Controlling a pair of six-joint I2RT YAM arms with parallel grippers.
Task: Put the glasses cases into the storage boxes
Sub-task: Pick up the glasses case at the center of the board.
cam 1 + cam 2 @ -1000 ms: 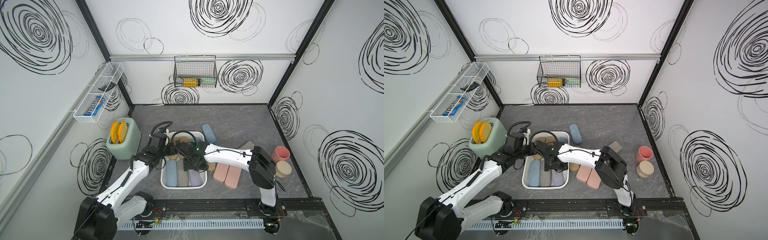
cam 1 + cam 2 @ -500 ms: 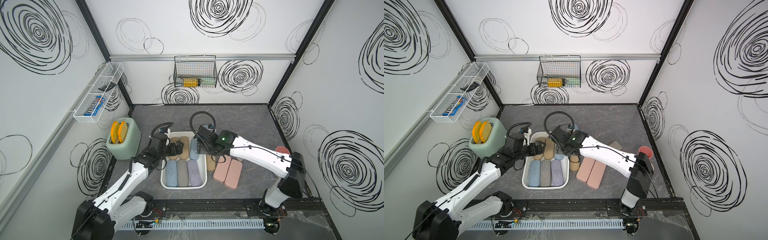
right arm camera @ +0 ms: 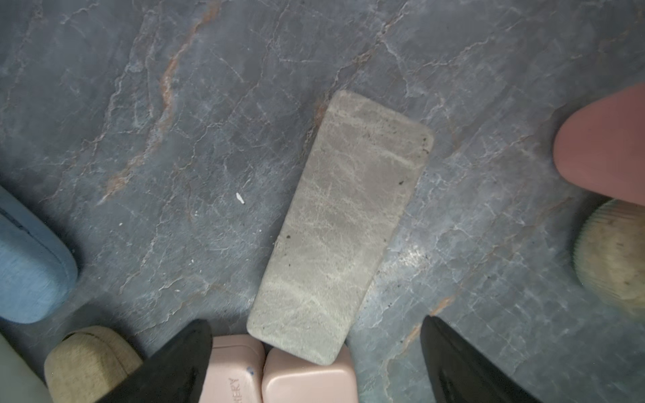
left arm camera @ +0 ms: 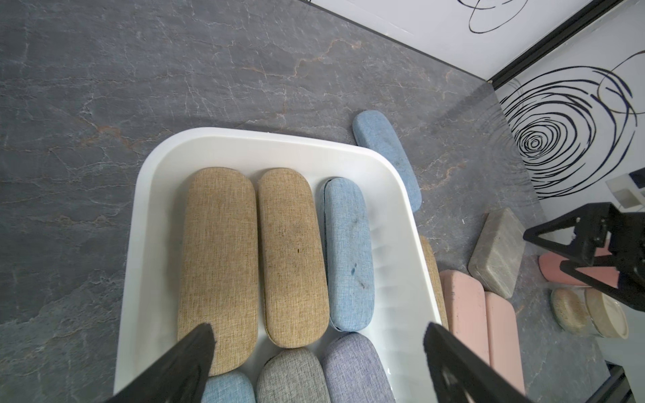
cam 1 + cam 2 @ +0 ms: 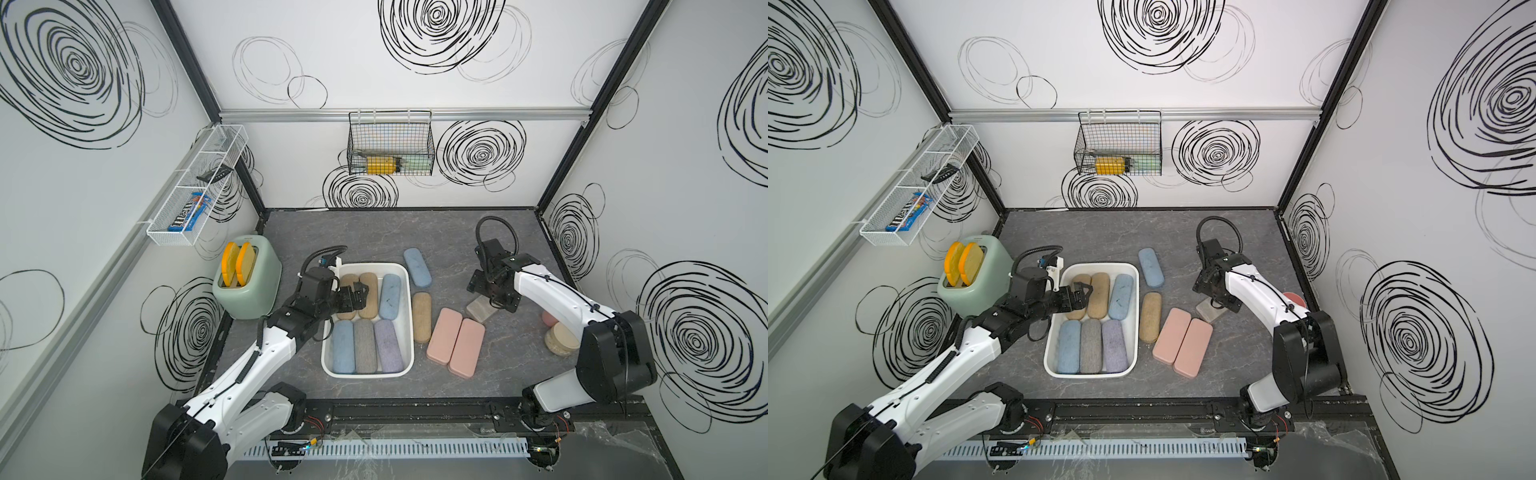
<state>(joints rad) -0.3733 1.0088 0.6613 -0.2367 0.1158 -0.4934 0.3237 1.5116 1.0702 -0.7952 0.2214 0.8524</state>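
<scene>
- Storage box: a white bin on the table, left of the middle and nearer the front edge than the back.
- Six glasses cases lie inside it in two rows. Toward the back are two tan cases and a light blue case. Toward the front are a blue case, a grey case and a lilac case.
- Left gripper: jaws spread wide with nothing between them, hanging over the back row above the tan cases.
- Outside the box, a loose blue case lies by its back right corner and a loose tan case lies along its right wall. Two pink cases lie side by side, touching, further toward the right edge.
- A grey-beige case lies flat between the pink cases and the right edge, one end just beside their ends.
- Right gripper: jaws wide apart and empty, above the grey-beige case, with a finger on either side of one end and clear of its sides.
- A pink cup stands near the right edge and a toaster at the left edge.
</scene>
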